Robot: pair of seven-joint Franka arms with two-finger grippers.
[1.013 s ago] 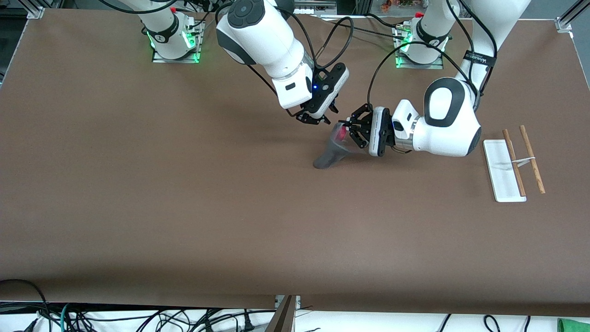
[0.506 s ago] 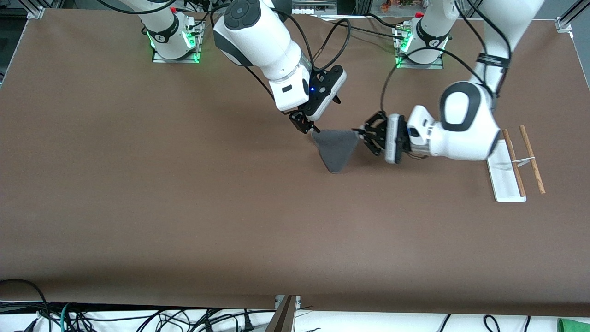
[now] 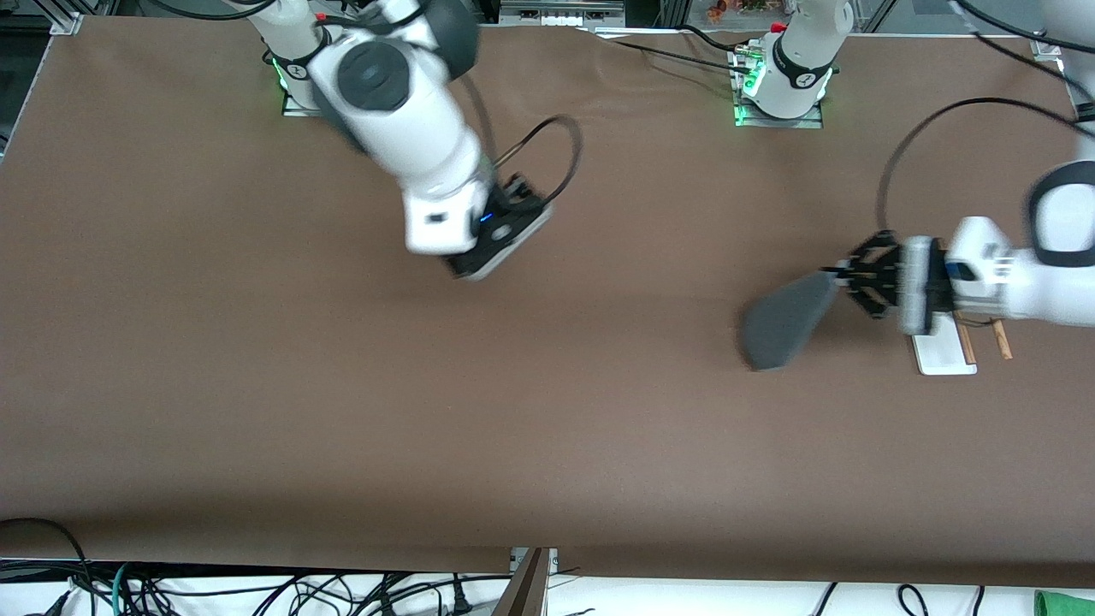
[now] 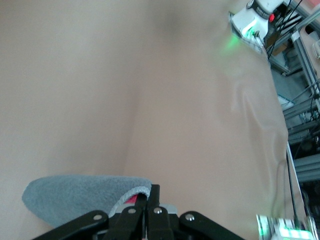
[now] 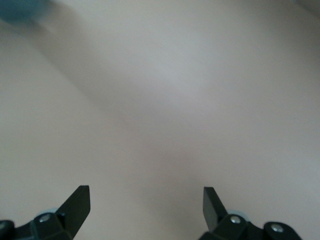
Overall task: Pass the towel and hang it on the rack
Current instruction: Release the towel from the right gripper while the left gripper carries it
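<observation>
Having let go, the right gripper is pulling back over bare table with jaws apart, while the left gripper, clamped on the towel, is now carrying it toward the rack, so the handover looks done.

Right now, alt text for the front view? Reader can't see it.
The left gripper, shut on a corner of the dark grey towel, holds it in the air beside the rack at the left arm's end of the brown table. The right gripper, empty, is over the table's middle.
</observation>
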